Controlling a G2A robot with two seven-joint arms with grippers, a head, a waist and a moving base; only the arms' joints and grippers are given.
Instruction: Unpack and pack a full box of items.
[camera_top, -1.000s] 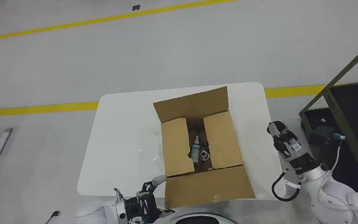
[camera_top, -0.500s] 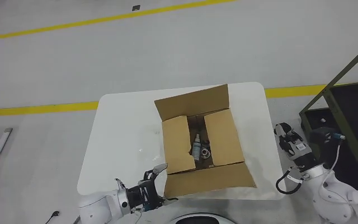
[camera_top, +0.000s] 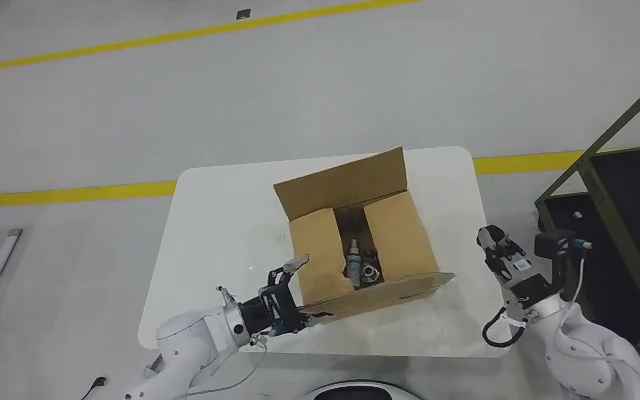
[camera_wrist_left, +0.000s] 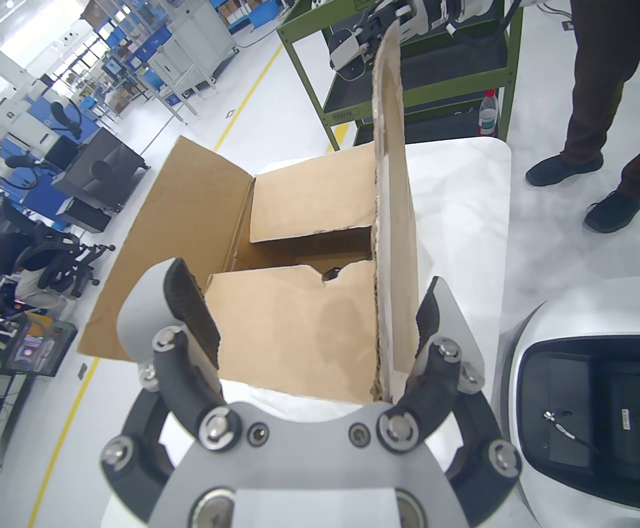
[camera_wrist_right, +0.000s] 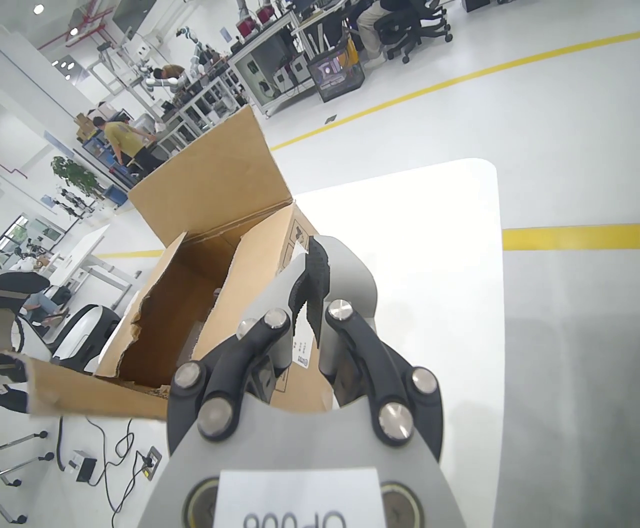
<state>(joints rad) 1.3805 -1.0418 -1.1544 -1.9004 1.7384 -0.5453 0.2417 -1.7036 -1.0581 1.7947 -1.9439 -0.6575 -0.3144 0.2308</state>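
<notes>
Box (camera_top: 400, 245) sits ctr of tabletop (camera_top: 220, 250). Left gripper (camera_wrist_left: 305, 285) spread wide w/ raised near flap (camera_wrist_left: 392, 225) btwn its fingers, edge-on, long axis running away; this arm's nearest. Right gripper (camera_wrist_right: 312, 260) pinched closed, empty, beside box's right wall.

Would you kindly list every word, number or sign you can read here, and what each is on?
Right tool, label: upside down and cut off by the picture's edge, not surely readable.
Box side: handling symbols and a small sticker, print too small to read.
Cart, plate on its front rail: too blurred to read.
Nothing else shows text.
</notes>
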